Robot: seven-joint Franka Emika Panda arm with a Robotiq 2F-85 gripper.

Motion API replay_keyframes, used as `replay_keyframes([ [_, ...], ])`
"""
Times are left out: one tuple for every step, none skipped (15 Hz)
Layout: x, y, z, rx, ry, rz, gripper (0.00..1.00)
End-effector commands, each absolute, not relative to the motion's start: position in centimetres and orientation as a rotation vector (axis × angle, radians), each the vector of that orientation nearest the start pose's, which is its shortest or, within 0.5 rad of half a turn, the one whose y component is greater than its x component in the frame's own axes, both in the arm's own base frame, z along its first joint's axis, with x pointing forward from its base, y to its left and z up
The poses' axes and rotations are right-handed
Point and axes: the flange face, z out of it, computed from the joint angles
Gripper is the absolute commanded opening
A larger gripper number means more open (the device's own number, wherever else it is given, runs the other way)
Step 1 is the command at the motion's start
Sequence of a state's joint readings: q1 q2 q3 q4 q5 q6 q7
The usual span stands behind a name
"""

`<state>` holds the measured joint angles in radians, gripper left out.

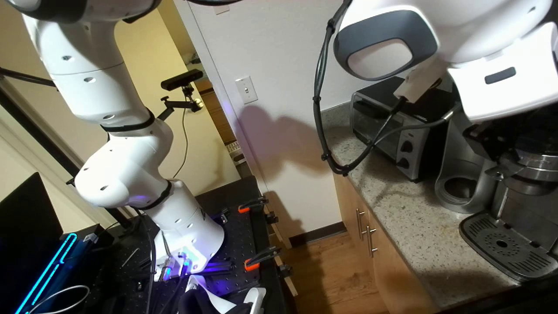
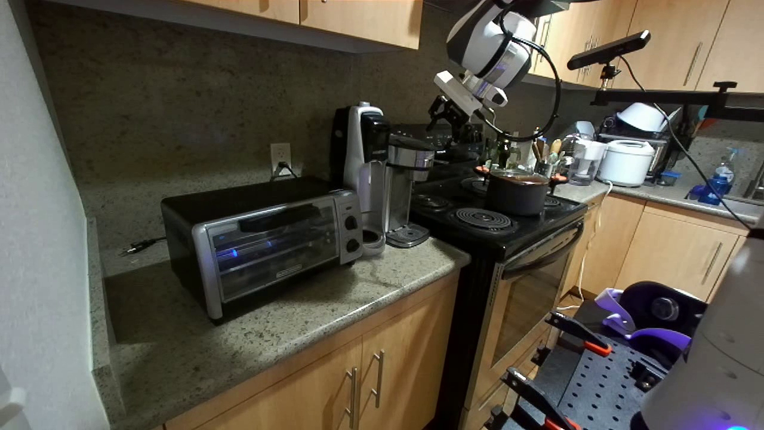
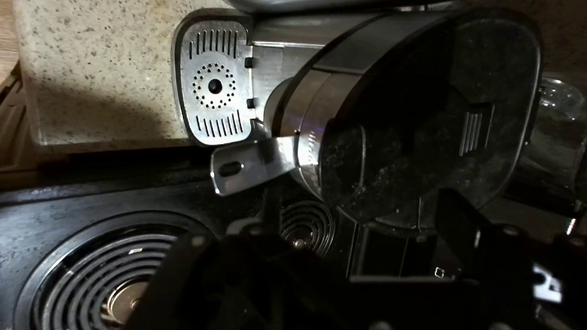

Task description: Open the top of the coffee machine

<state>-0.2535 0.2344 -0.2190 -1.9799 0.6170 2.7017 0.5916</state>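
Center of an exterior view: coffee machine point(image 2: 399, 188) on the counter point(image 2: 358, 286), between a tall silver appliance point(image 2: 358, 143) and the stove point(image 2: 531, 316). Wrist view, center to right: its top point(image 3: 412, 146), dark with a curved silver band, looks closed; silver lever point(image 3: 257, 167) juts left. Gripper point(image 3: 360, 199) at the bottom edge, fingers point(image 3: 454, 217) apart, one overlapping the top's lower rim in that view. Contact: can't tell. Drip tray point(image 3: 214, 110) upper left, coil burner point(image 3: 98, 275) lower left.
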Motion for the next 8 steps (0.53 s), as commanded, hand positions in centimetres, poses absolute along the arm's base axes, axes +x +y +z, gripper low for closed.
replay_keyframes([
  [56.06, -29.9, 40.32, -1.933, 1.85, -0.634, 0.84],
  [56.11, -29.85, 40.19, -1.937, 1.847, -0.634, 0.83],
  [56.19, -29.76, 40.06, -1.941, 1.839, -0.638, 0.82],
  [56.27, -29.66, 39.95, -1.949, 1.828, -0.642, 0.83],
  [56.31, -29.6, 39.82, -1.95, 1.822, -0.641, 0.84],
  [56.34, -29.54, 39.69, -1.954, 1.813, -0.641, 0.87],
  [56.34, -29.47, 39.58, -1.957, 1.804, -0.641, 0.88],
  [56.37, -29.41, 39.47, -1.962, 1.795, -0.643, 0.89],
])
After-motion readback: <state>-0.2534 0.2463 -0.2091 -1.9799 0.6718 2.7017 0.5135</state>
